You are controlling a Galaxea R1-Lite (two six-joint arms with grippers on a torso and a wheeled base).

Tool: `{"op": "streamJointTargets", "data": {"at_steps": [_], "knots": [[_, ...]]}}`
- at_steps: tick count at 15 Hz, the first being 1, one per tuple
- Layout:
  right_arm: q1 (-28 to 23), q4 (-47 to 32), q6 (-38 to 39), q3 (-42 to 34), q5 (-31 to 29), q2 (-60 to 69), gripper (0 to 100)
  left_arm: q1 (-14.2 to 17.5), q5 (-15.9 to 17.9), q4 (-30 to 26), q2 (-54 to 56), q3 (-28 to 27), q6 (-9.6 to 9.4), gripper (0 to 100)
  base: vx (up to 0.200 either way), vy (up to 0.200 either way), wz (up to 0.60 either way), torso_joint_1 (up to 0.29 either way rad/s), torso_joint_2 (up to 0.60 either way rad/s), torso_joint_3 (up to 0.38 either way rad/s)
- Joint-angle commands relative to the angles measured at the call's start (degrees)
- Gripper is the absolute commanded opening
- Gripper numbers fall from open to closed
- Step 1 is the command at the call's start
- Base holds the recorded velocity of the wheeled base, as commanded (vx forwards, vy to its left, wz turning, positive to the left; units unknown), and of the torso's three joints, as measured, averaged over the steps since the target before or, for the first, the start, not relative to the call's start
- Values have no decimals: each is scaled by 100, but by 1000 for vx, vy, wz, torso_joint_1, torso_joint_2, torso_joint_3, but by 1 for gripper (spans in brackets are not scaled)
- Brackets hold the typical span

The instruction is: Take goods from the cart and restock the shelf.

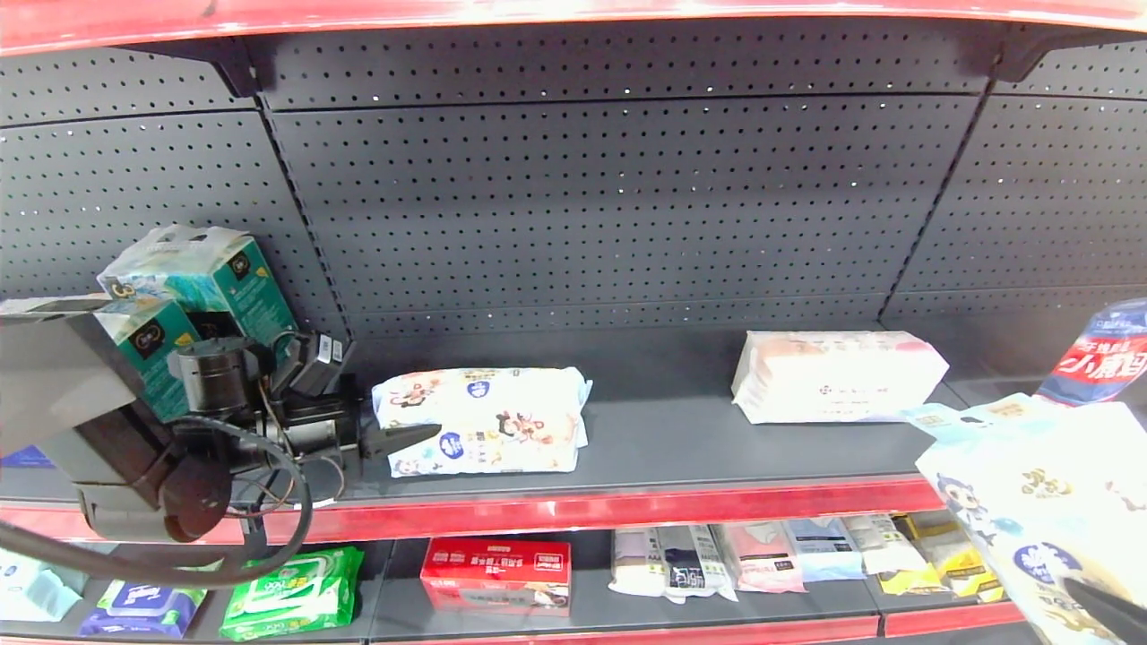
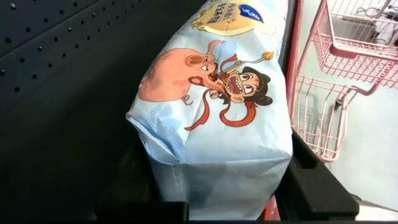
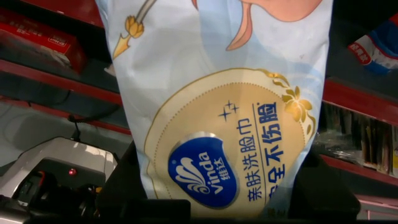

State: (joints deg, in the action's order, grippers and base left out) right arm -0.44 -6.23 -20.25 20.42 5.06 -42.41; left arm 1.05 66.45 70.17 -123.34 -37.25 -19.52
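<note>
Cartoon pack (image 1: 488, 432) is down flat on the middle shelf (image 1: 663, 430), my left gripper (image 1: 408, 437) at its end, can't tell if it's clamped or let go. My right gripper (image 3: 233, 202) is closed on a second pack (image 1: 1030, 502), held in the air off the shelf's right end, so I'd say one in, one to go. Shelf also has a white pack (image 1: 833, 374) and green boxes (image 1: 211, 278); pink cart (image 2: 348, 74) beside it, contents unclear.
</note>
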Motion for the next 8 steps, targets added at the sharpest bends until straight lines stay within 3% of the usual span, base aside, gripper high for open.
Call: {"op": "streamJointTargets", "data": {"at_steps": [1, 4, 8], "knots": [[0, -10, -5, -12, -5, 5, 0, 1, 17, 41, -5, 60, 18, 0, 0, 0, 0, 0, 0, 0], [0, -1, -32, -3, 4, -4, 0, 27, 210, 76, -23, 219, 9, 0, 0, 0, 0, 0, 0, 0], [9, -1, -41, 59, -5, -13, 0, 106, 219, 190, -102, 289, -17, 0, 0, 0, 0, 0, 0, 0]]}}
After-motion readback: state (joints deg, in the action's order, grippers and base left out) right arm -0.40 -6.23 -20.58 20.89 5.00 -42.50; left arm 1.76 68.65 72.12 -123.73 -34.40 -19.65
